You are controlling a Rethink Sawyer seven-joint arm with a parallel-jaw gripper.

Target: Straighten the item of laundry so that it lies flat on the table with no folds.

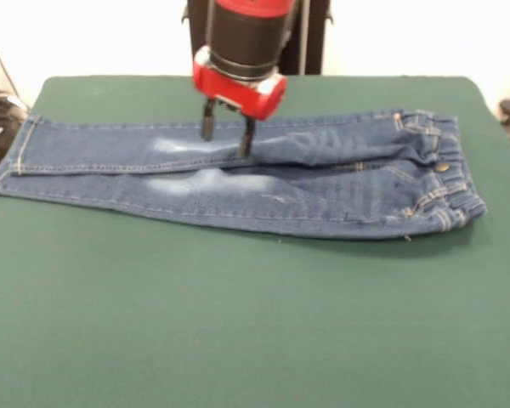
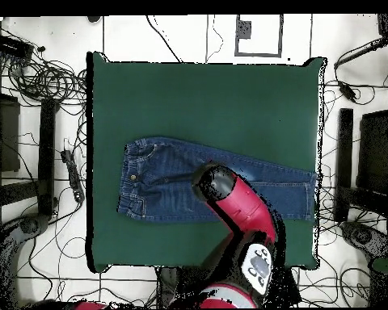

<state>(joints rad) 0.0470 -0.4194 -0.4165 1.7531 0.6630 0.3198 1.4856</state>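
From my station I see the small pair of blue denim jeans with faded whitish thigh patches lying stretched lengthwise across the far half of the large dark green felt-topped table. In the front view the elastic waistband with its brass button sits at the right end and the two leg cuffs reach almost to the left edge of the table. The legs lie side by side, touching along their inner seams, and the cloth looks mostly flat, though a fold or ridge runs from the crotch area toward the waistband, where the far leg seems to overlap the near one. The red and black arm's gripper comes down over the far leg, about mid-thigh, beside one whitish patch. Its two dark fingers stand apart with a clear gap between them, so I read the jaws as spread, with nothing pinched; the tips end over the denim in this view, but I cannot tell whether they touch or press it. In the overhead view the arm covers the middle of the jeans.
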